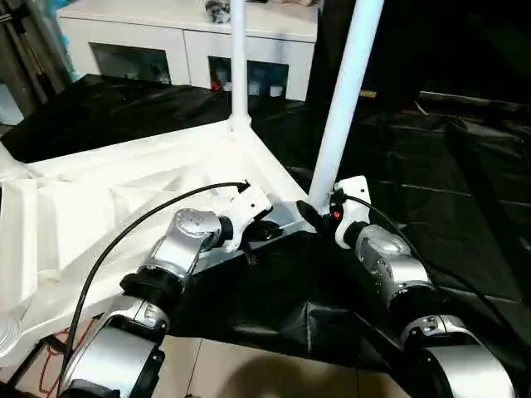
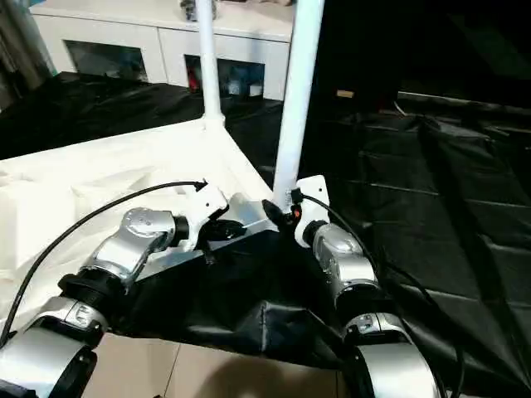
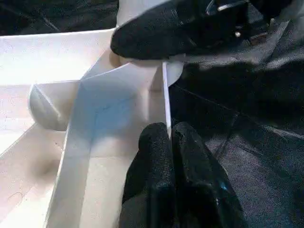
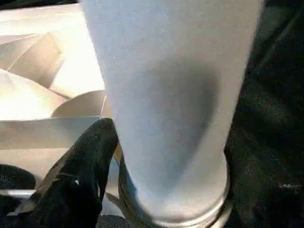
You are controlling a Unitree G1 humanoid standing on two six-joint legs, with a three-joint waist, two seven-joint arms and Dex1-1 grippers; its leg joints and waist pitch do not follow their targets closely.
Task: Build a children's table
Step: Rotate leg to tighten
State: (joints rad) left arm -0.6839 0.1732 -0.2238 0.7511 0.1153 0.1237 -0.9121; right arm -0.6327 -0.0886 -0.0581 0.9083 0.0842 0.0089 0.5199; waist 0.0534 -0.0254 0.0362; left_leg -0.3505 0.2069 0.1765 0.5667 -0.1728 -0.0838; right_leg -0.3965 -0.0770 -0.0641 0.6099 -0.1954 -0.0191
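On the black sheet point(image 1: 431, 191) covering the floor: one children's table point(image 1: 108, 207), white plastic, lying upside down with its ribbed underside facing up. It occupies the 9 o'clock half of the head view, its near corner pointing toward centre.

Legs fitted, upright: at least three, one just at the left edge of view. Near leg point(image 1: 344, 99), long, round, tapering, rises from the corner socket at centre and leaves the view at 12 o'clock. Far leg point(image 1: 238, 58), thinner in view, stands in the far corner socket at about 11 o'clock from the near one.

Left gripper point(image 1: 267, 232): black fingers point(image 3: 164, 156) nearly closed, tips on either side of the thin upright edge of the tabletop rim, just at 9 o'clock of the near corner socket. The edge is pinched between them. A black cable point(image 1: 124, 240) loops from the wrist back over the silver forearm.

Right gripper point(image 1: 319, 214): at the foot of the near leg, on its 3 o'clock side. One black finger point(image 4: 76, 175) lies against the leg's base where it enters the socket; the leg sits between the jaws, but whether they pinch it or merely stand spread around it cannot be told.

Background, 12 o'clock: white cabinet point(image 1: 191, 33) with glass-fronted compartments, small items inside, too small to identify.

Foreground, 6 o'clock: tan floor point(image 1: 249, 369) beyond the sheet's edge.
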